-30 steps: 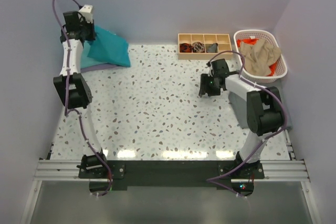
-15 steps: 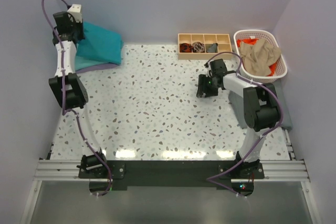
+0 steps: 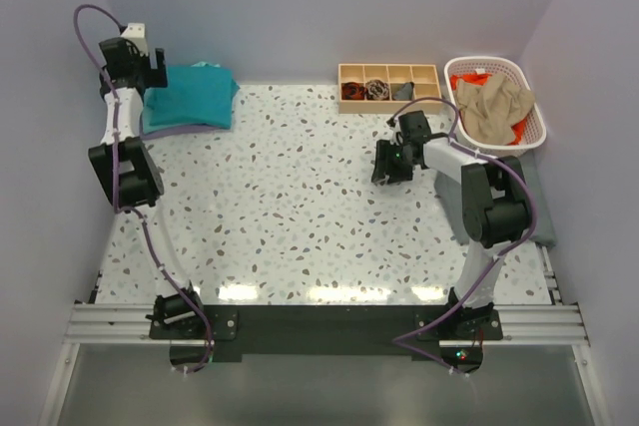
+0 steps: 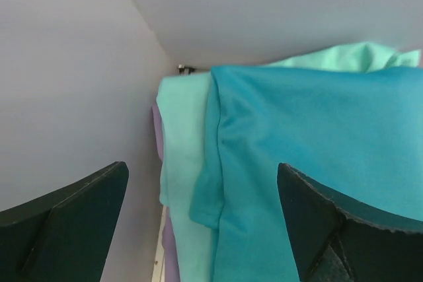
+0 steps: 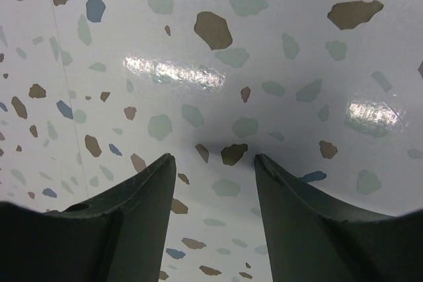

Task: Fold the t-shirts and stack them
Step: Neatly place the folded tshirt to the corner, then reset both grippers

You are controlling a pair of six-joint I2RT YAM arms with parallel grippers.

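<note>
A deep teal t-shirt (image 3: 192, 97) lies folded at the back left corner, on top of a stack. In the left wrist view the teal shirt (image 4: 317, 163) rests on an aqua-green one (image 4: 180, 163), with a lavender edge (image 4: 158, 138) beneath. My left gripper (image 3: 150, 69) hovers at the stack's left end, open (image 4: 201, 183) and holding nothing. My right gripper (image 3: 387, 165) hangs open (image 5: 215, 160) just above the bare speckled table at centre right. A tan t-shirt (image 3: 494, 107) and an orange one (image 3: 469, 79) lie crumpled in the basket.
The white lattice basket (image 3: 535, 132) stands at the back right. A wooden tray (image 3: 389, 67) with four compartments sits beside it at the back. Walls close in on the left, back and right, close to the stack.
My left gripper has opened and let go of the teal shirt, which dropped flat onto the stack. The left arm drew back toward the corner. The right gripper drifted slightly left.
</note>
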